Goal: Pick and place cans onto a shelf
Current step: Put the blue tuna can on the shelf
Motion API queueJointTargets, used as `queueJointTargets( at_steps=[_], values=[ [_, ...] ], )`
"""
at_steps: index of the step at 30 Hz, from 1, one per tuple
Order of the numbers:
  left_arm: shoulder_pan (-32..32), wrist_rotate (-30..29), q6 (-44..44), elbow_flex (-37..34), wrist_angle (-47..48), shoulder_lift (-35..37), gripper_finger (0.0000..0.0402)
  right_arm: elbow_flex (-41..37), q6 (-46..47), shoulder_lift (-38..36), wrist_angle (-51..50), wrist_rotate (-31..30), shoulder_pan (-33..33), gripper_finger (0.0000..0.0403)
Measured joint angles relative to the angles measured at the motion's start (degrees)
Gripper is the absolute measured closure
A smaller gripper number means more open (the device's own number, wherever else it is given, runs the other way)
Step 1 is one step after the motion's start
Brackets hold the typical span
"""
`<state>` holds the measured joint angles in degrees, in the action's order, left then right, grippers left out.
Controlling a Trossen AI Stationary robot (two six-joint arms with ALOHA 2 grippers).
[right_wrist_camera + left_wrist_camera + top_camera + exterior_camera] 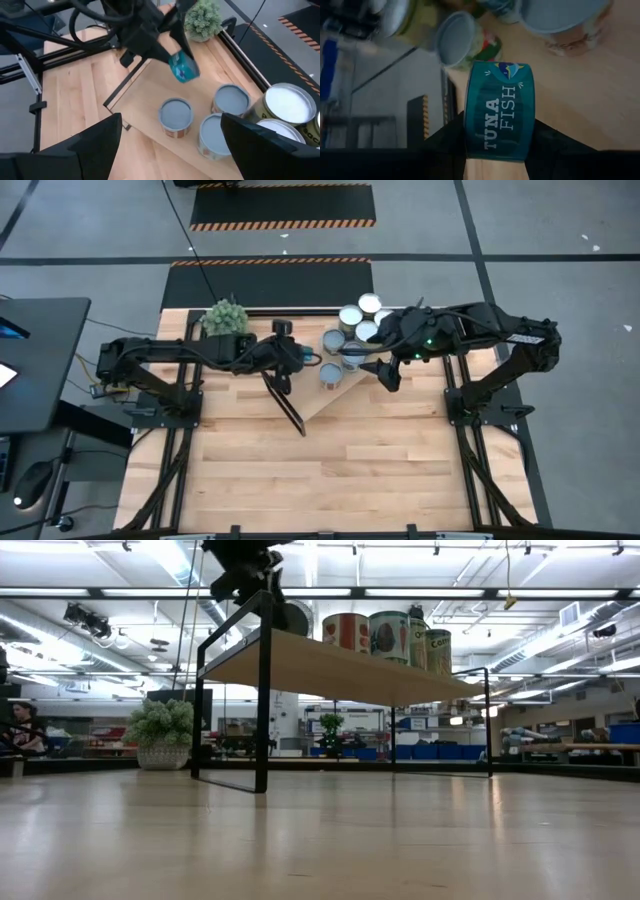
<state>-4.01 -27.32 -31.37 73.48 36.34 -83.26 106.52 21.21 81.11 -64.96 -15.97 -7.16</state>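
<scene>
Teal and white, the tuna can (500,111) sits clamped in the left gripper (172,37), its dark fingers (445,137) closed on the flat ends so the label faces the wrist camera. Its round axis runs across between the fingers, roughly level, and the can hangs in the air above the shelf (320,395) without touching the board. The left arm reaches in from the 9 o'clock side of the desk (330,470), stretched nearly straight toward the centre, with its wrist over the shelf's black end frame (285,400).

At about 2 o'clock from the held can, the other cans (355,325) stand upright in a tight cluster on the far half of the shelf, tops facing up; three grey-blue tops (175,111) are nearest, white-topped ones beyond.

From 3 o'clock the right arm bends inward, and the right gripper (385,370) hovers beside that cluster with its fingers spread wide apart, holding nothing.
</scene>
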Motion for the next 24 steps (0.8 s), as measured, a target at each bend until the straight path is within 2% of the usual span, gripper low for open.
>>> queueJointTargets(
  at_steps=[3,9,13,24],
  values=[
    [-2.2,4.3,-1.8,0.0,0.2,-1.0,0.0246,0.0,0.0,0.2,0.7,-0.6,-0.1,0.0055],
    [-5.5,5.4,-4.3,0.1,-3.3,-2.1,0.0245,0.0,0.2,0.4,2.7,-0.6,-0.1,0.0055],
    [-7.0,10.0,-4.9,0.0,-2.6,-3.5,0.0244,0.0,0.1,0.4,3.8,-0.7,-0.1,0.0055],
    [-6.7,10.1,-3.8,0.0,-2.4,-6.0,0.0243,0.0,0.9,0.4,3.9,-1.0,-0.3,0.0055]
  ],
)
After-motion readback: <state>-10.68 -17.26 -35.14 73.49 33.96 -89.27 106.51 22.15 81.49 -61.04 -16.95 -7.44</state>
